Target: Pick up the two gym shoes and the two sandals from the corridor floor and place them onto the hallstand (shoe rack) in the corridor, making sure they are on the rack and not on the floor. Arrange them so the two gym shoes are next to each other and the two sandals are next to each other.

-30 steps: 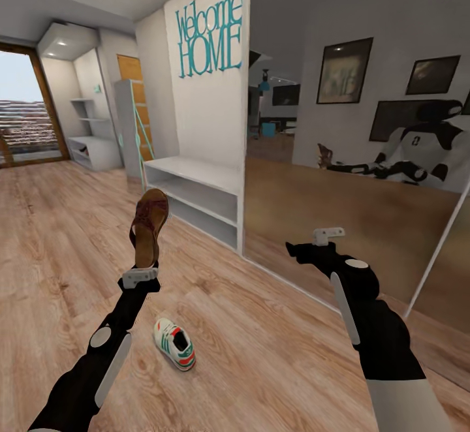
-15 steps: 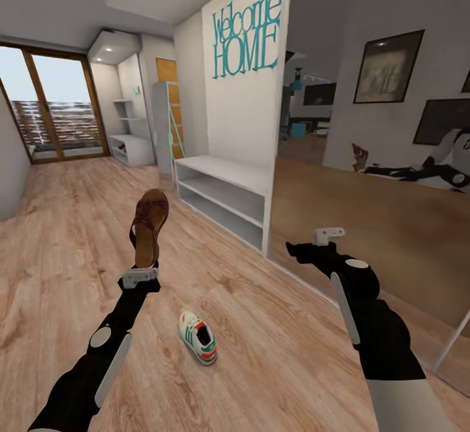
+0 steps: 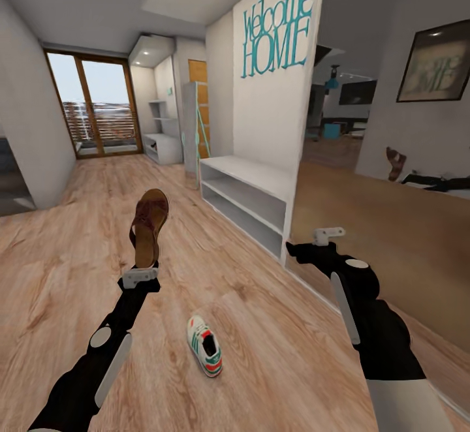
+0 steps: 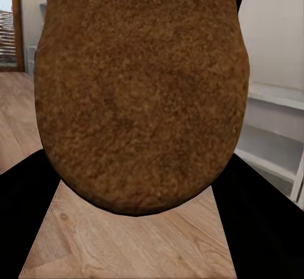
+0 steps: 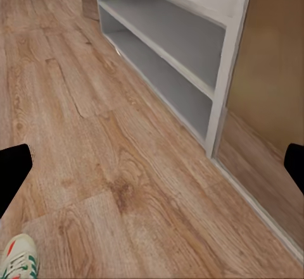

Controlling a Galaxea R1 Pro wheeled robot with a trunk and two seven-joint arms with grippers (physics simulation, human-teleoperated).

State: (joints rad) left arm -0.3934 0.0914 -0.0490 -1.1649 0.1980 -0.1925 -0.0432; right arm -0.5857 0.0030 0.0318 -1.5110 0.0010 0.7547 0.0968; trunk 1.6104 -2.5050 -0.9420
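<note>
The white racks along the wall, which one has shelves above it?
The far one, near the glass door; two wall shelves sit above it. The near rack, under the Welcome Home lettering, has bare wall above.

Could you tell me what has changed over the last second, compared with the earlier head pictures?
The robot's view has swung left: the glass doors came more fully into sight, while the low white rack and gym shoe slid rightward in the picture. Nothing was grasped or released. The left gripper still holds the sandal upright; the right gripper stays empty and open.

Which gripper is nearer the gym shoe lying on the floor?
Left. The left gripper, holding a sandal upright, is just above and beside the gym shoe; the right gripper is farther off.
</note>
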